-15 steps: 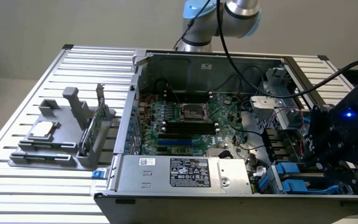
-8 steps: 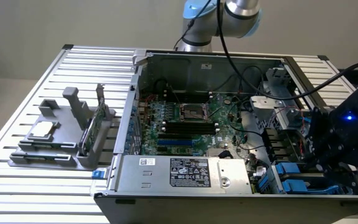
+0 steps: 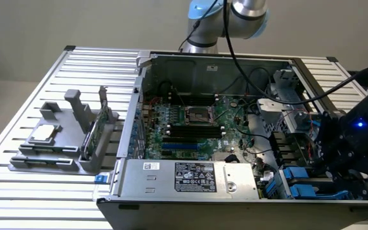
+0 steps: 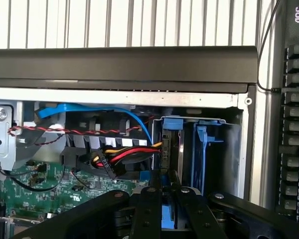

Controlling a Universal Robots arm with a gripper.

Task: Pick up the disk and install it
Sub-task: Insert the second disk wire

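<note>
Wrist view: the gripper (image 4: 164, 206) is seen low in the frame, its black linked fingers (image 4: 148, 209) drawn near together, and a strip of blue is glimpsed between them; whether anything is actually clamped cannot be told. Directly ahead of the fingertips, right of centre, the disk (image 4: 173, 149) is seated in the drive bay (image 4: 229, 149), standing on edge with its long axis running away from the camera into the case, and its blue plastic rails (image 4: 202, 149) are seen at its side. A bundle of red, yellow and black power leads (image 4: 124, 158) and a blue data cable (image 4: 104, 110) are draped to the left of the bay, above the green motherboard (image 4: 45, 186) in the lower left. In the exterior view the gripper (image 3: 347, 158) is found at the right edge, poised over the blue carriers (image 3: 302, 184) in the lower right corner of the open computer case (image 3: 171, 211). Bare sheet metal, matte black plastic and glossy cabling are set against the ribbed aluminium table (image 3: 37, 201). At left, a grey fixture (image 3: 50, 160) holding a silver chip (image 3: 45, 133) and an upright green card (image 3: 93, 132) is left well apart from the arm.
</note>
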